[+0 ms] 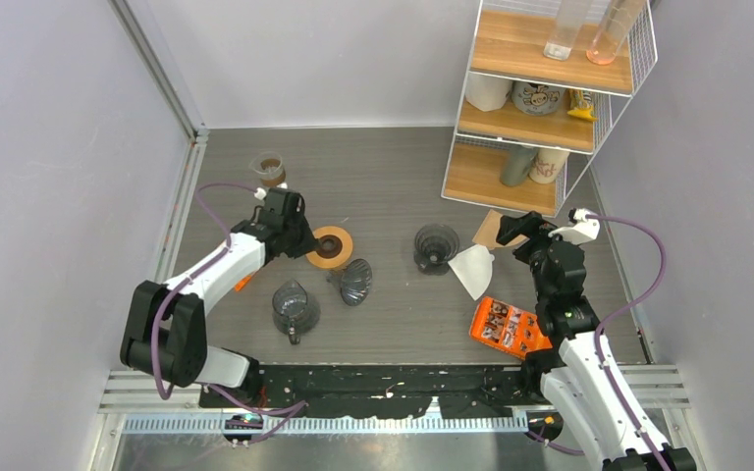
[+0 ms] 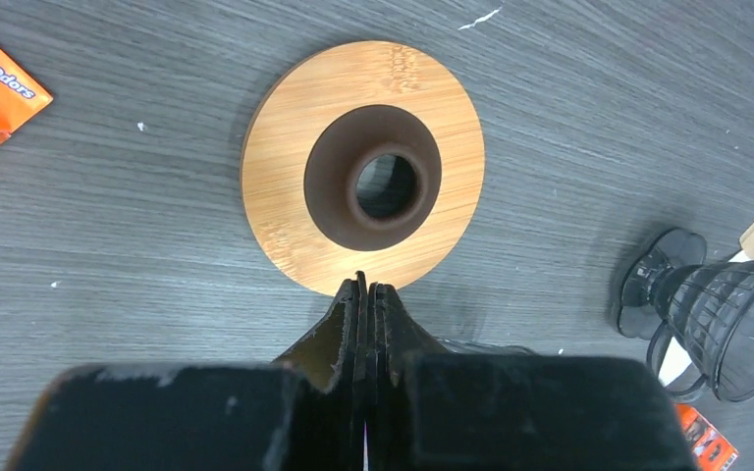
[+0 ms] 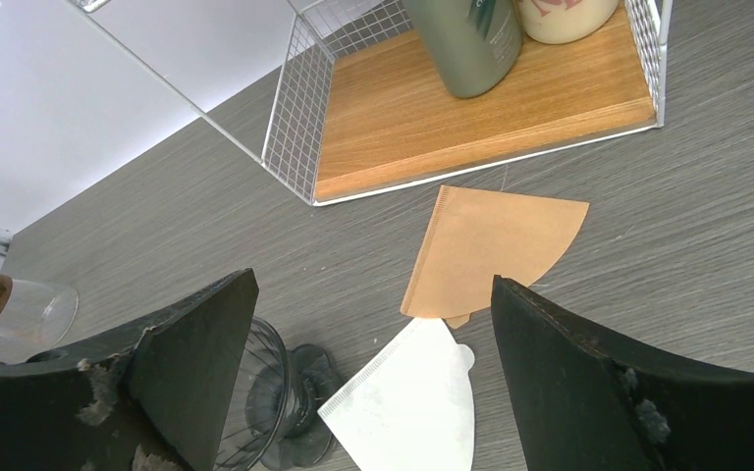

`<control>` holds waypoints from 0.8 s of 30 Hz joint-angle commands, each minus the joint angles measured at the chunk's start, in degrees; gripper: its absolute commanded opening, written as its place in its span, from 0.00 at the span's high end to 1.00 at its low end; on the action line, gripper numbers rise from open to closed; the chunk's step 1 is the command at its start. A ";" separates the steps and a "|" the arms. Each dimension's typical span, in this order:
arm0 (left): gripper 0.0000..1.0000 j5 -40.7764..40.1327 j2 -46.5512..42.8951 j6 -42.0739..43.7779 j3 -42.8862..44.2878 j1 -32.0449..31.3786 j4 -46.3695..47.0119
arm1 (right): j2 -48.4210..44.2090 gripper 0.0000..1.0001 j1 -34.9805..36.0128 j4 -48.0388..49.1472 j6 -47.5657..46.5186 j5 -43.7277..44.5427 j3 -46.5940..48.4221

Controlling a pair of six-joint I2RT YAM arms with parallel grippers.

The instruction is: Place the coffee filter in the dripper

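Right gripper (image 3: 373,285) hangs with its jaws spread wide and nothing between them, poised by the brown paper filter; to the left of that is the white cone-shaped one, which lies flat on the grey wood-grain table (image 3: 206,226). Touching that filter's tip is the brown paper filter (image 3: 491,245), just in front of the wire-and-wood shelf unit (image 3: 481,137). Just beside the white filter, on its left side, sits the dark ribbed glass dripper (image 1: 436,245) — the nearest of the drippers on the table, so I take it as my target. Well apart, my left gripper (image 2: 365,285) is pressed closed on nothing, its tips at the edge of a round bamboo disc with a dark brown collar (image 2: 275,177).

As I judge it, nothing of the task is done yet: no filter is gripped, and the dripper shows no paper inside. Grasping, lifting, carrying across and seating the filter in the cone all remain.
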 commanded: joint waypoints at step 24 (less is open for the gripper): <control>0.62 -5.24 18.59 8.86 18.07 -1.77 -6.43 | 1.23 0.04 0.20 1.20 -1.18 1.46 0.85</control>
